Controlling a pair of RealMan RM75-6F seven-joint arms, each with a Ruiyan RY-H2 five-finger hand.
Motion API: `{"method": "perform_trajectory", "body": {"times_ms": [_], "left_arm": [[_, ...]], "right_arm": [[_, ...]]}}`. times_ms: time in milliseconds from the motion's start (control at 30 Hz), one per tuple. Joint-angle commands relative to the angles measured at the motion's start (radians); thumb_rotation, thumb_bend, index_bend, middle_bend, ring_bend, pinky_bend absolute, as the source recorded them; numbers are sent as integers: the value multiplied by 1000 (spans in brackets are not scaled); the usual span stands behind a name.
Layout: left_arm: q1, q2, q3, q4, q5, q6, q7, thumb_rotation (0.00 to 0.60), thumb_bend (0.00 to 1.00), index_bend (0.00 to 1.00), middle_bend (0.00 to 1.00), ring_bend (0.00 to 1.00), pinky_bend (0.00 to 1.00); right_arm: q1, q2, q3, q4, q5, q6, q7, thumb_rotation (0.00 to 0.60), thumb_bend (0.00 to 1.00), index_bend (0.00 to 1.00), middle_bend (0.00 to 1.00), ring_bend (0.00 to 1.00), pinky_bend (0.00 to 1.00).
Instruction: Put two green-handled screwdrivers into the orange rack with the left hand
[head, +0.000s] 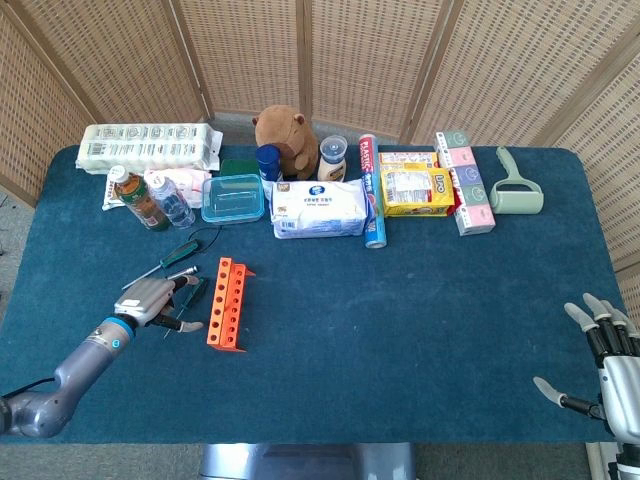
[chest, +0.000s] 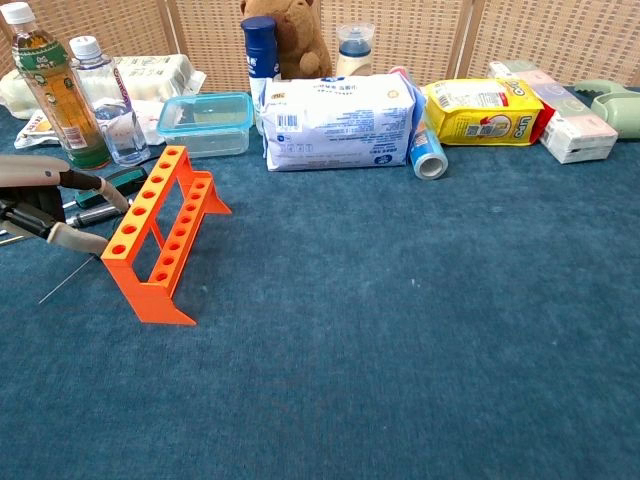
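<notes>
The orange rack (head: 227, 302) (chest: 160, 232) stands left of the table's middle, its holes empty. One green-handled screwdriver (head: 180, 253) (chest: 127, 179) lies behind it, its shaft pointing left. A second green-handled screwdriver (head: 195, 292) lies just left of the rack, its thin shaft (chest: 62, 281) pointing toward the front edge. My left hand (head: 150, 300) (chest: 40, 200) hovers low over that second screwdriver with fingers (chest: 88, 181) and thumb apart on either side of it; I see no grip on it. My right hand (head: 605, 360) waits open at the front right corner.
Along the back stand two bottles (head: 150, 200), a clear lidded box (head: 233, 197), a wipes pack (head: 320, 208), a plush toy (head: 285, 140), a yellow bag (head: 415, 190), cartons and a lint roller (head: 517, 185). Bare blue cloth (head: 400, 320) spreads right of the rack.
</notes>
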Motion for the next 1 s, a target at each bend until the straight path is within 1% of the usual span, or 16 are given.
{"method": "perform_trajectory", "body": {"times_ms": [33, 133, 200, 300, 433, 633, 733, 867, 1000], "left_arm": [[27, 22, -14, 7, 82, 21, -75, 160, 113, 161, 943, 896, 953], [23, -3, -29, 48, 90, 16, -109, 154, 112, 161, 943, 895, 953], [13, -23, -36, 77, 76, -2, -116, 157, 112, 161, 943, 895, 953], [-9, -60, -41, 126, 36, -26, -94, 155, 111, 161, 943, 896, 954], [-29, -97, -38, 159, -18, -42, -51, 153, 110, 161, 943, 895, 953], [-40, -115, -23, 166, -57, -52, -16, 160, 110, 161, 943, 896, 953], [-40, -108, -21, 149, -74, -49, -9, 161, 110, 161, 943, 895, 953], [-36, -94, -17, 132, -69, -45, -11, 154, 109, 161, 943, 896, 953], [-32, -70, -9, 114, -71, -53, -17, 161, 110, 161, 943, 896, 953]], "right_arm": [[1, -1, -1, -1, -1, -2, -2, 503, 0, 137, 54, 0, 0], [1, -1, -2, -2, -4, -3, -4, 506, 0, 137, 53, 0, 0], [1, -1, -3, -2, -4, -3, -4, 503, 0, 137, 53, 0, 0], [0, 0, -1, -3, -2, -2, -3, 498, 0, 137, 53, 0, 0], [-1, 2, -1, -4, -4, 2, 0, 499, 0, 138, 54, 0, 0], [-5, 3, -3, -4, -12, 11, 2, 500, 0, 137, 54, 0, 0], [-5, 3, -4, -4, -13, 10, 4, 500, 0, 137, 54, 0, 0], [-4, 3, -4, -4, -13, 7, 2, 499, 0, 137, 54, 0, 0], [-5, 0, -3, -5, -15, 11, -3, 498, 0, 138, 54, 0, 0]]}}
